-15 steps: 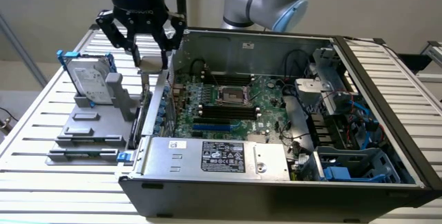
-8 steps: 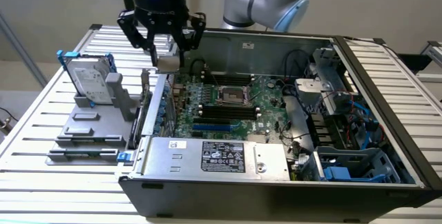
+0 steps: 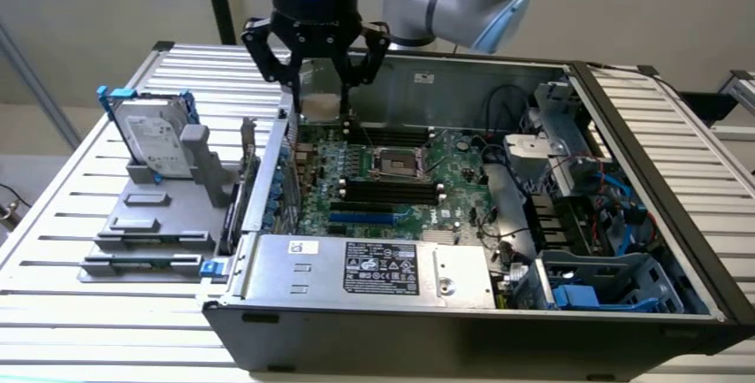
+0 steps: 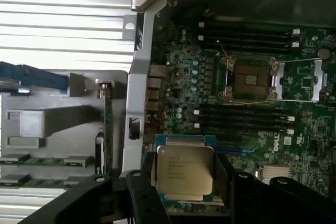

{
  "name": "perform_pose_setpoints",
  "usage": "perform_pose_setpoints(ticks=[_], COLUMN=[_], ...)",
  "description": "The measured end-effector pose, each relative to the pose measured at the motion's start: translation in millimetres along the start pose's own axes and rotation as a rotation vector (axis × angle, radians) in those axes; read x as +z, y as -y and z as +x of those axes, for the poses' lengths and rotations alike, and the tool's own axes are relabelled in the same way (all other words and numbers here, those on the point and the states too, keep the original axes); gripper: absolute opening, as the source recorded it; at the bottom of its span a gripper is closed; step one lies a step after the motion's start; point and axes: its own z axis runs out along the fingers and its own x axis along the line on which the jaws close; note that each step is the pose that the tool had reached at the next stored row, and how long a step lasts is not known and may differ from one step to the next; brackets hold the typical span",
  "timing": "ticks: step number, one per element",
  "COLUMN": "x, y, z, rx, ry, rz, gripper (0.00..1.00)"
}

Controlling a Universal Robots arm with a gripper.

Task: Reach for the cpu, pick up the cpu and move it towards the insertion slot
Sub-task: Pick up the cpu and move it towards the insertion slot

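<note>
The cpu point(image 4: 185, 170) is a small square chip with a shiny silver top, and my gripper point(image 4: 185, 182) is shut on it, a black finger point(image 4: 143, 195) on either side. In the exterior view my gripper point(image 3: 324, 107) hangs over the back of the open computer case towards that view's left, with the cpu point(image 3: 318, 100) showing pale between its fingers. The insertion slot point(image 3: 399, 164) is a silver-framed square socket with a dark centre on the green motherboard. It lies apart from the chip, lower and towards the exterior view's right. From the wrist, the insertion slot point(image 4: 249, 78) stands uncovered.
Long black memory slots point(image 3: 384, 193) run beside the socket. A silver power supply point(image 3: 366, 268) fills the case's front. Outside the case wall point(image 3: 283, 149), a grey fixture point(image 3: 148, 224) carries a hard drive point(image 3: 154, 140) with a blue bracket. Cables and drive bays point(image 3: 590, 215) crowd the exterior view's right.
</note>
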Motion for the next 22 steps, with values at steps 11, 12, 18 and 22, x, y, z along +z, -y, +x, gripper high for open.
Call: perform_pose_setpoints(ticks=[11,12,18,22], x=[2.3,3.1,7.6,10.7], y=[-14.1,-17.2,-37.7,-50.7], z=[-42.2,-44.5,-57.6,-66.4], rx=[0.000,0.000,0.000,0.000], ry=[0.0000,0.0000,0.0000,-0.0001], rz=[-0.0009,-0.0010,-0.0009,-0.0008], gripper=[0.54,0.54,0.54,0.54])
